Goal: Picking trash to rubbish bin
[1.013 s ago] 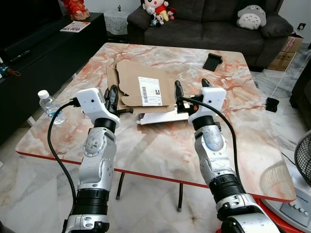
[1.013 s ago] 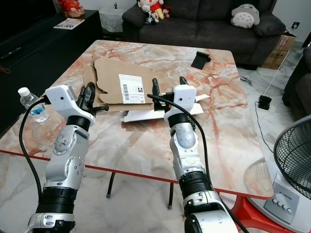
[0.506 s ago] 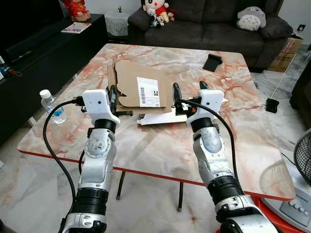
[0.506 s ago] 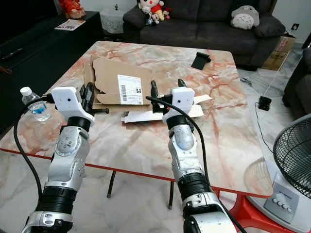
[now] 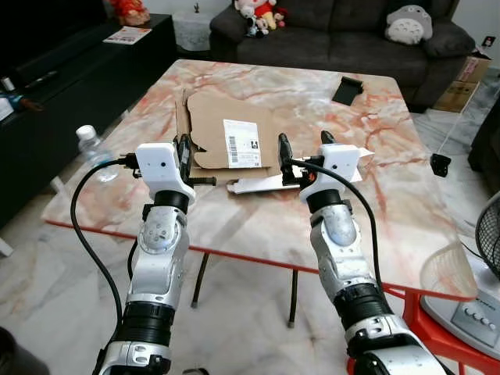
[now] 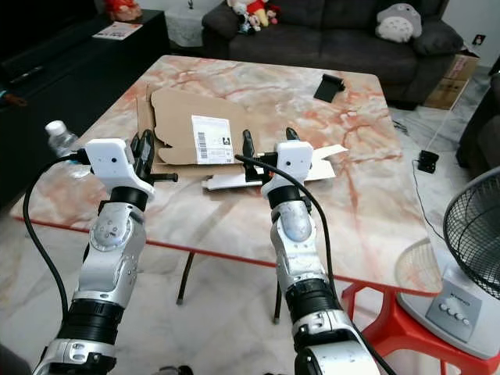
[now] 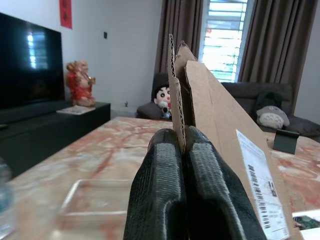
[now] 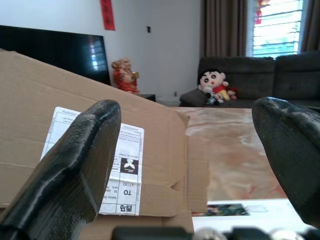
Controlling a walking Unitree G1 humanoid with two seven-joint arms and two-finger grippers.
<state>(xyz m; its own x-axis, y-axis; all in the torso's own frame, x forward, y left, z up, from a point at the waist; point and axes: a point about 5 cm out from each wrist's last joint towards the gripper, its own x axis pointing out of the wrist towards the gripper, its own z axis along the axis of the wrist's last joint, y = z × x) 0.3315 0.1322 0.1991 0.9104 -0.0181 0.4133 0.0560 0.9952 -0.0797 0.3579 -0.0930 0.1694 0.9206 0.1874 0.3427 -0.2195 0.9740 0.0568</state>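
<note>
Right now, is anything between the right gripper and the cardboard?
Nothing visible does. The right gripper is open just short of the flattened cardboard, facing its near edge, while the left gripper is shut on its other side.

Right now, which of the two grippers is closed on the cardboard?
The left gripper: its fingers pinch the edge of the flattened cardboard. The right gripper is open, holding nothing.

The table (image 5: 234, 226) is pink-and-white marble veined with rust red, and its edge is red. Held above it is brown cardboard (image 5: 215, 129) bearing a white label (image 5: 241, 144) printed in black. A black stand (image 5: 347, 88) sits at the far right. At the left edge stands a clear bottle (image 5: 95, 152) with a white cap. The sofa (image 5: 336, 39) beyond is dark grey.
</note>
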